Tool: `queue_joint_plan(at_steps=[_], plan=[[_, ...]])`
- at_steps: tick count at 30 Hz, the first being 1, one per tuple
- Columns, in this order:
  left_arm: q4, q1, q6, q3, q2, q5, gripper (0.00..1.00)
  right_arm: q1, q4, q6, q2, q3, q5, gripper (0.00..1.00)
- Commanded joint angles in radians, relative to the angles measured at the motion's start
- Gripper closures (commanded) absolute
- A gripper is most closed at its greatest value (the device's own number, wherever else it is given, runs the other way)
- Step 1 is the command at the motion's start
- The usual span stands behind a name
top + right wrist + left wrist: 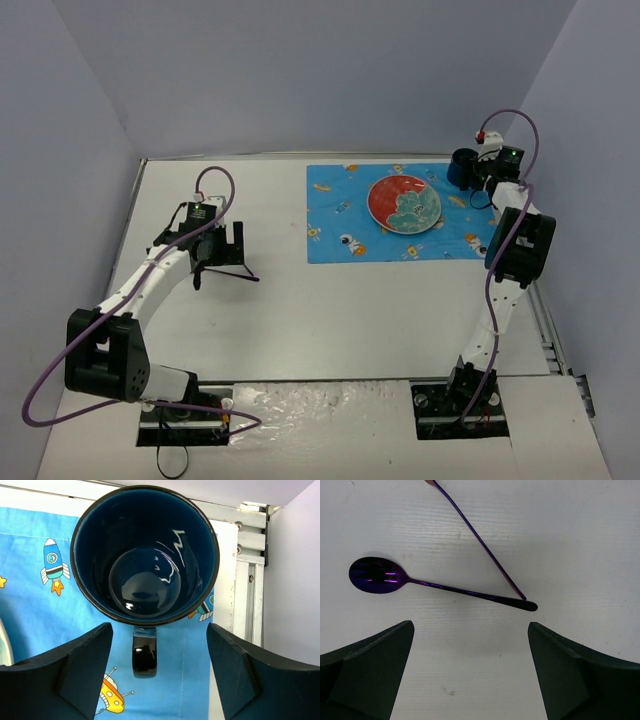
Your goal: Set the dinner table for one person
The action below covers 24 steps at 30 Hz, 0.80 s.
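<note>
Plainly white dinner table (330,320), matte, flat

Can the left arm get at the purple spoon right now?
Probably yes: the left pincer hangs open over the spoon, nothing between them; a second utensil's thin handle meets the spoon's handle tip.

Rear overview; wrist views close above dinner table (300,310)

Large matte white rectangular dinner table (340,310), flat and level, thin metal-railed edges.
</note>
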Motion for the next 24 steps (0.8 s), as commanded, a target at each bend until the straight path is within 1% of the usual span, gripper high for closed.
queue_joint_plan(at_steps=[1,4,6,9,12,15,18,20,24], plan=[[0.022,-0.005,-0.088,0.043,-0.032,-0.048,0.05,-0.005,0.087,0.043,-0.179,-0.049,0.035,0.17],[0.016,-0.003,-0.188,0.033,-0.044,-0.114,0.04,0.011,0.109,0.090,-0.268,-0.139,0.064,0.10],[0.014,-0.002,-0.260,0.023,-0.046,-0.143,0.05,0.025,0.119,0.121,-0.332,-0.209,0.100,0.07],[0.006,-0.001,-0.348,0.011,-0.043,-0.193,0.04,0.079,0.117,0.162,-0.411,-0.310,0.167,0.05],[0.000,0.001,-0.425,0.002,-0.032,-0.239,0.05,0.131,0.137,0.241,-0.498,-0.423,0.254,0.04],[0.025,0.005,-0.459,-0.003,0.001,-0.233,0.05,0.218,0.157,0.321,-0.553,-0.505,0.317,0.04],[0.042,0.004,-0.467,0.029,0.050,-0.226,0.06,0.309,0.140,0.362,-0.586,-0.532,0.372,0.04],[0.042,0.003,-0.469,0.060,0.081,-0.229,0.06,0.391,0.132,0.400,-0.606,-0.548,0.386,0.04],[0.044,0.012,-0.457,0.141,0.164,-0.255,0.11,0.496,0.130,0.477,-0.637,-0.590,0.375,0.04]])
